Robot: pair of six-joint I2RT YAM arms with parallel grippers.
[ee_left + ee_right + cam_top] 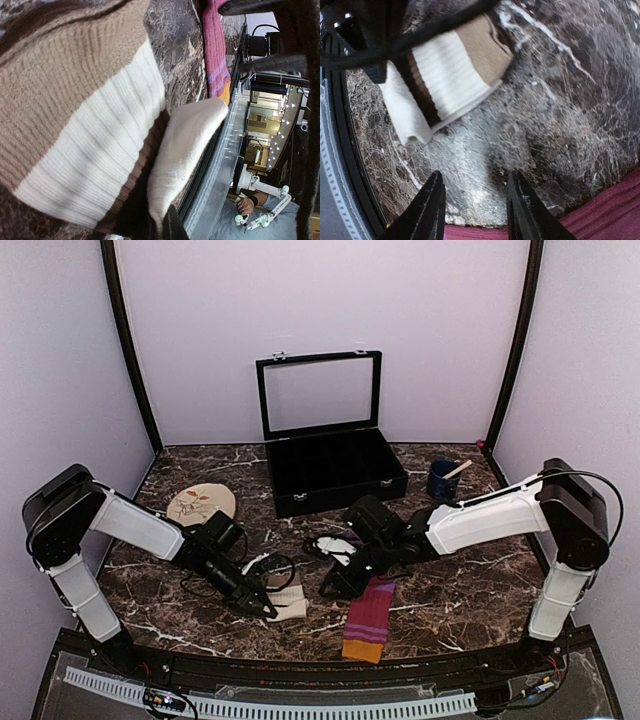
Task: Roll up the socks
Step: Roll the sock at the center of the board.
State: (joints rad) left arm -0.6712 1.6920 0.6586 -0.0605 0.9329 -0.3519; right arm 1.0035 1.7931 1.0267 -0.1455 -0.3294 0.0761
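Shows the left gripper (268,608) closed tight at the near edge of the cream sock with brown bands (287,598), folded on the marble table (450,590) in front of the left arm; it pinches the fabric. Finds the right gripper (335,585) parted, nothing between its fingers (432,205), low over bare marble between the socks. Places the striped magenta sock (368,620) flat, near the cream one on its right, orange cuff toward the near edge.
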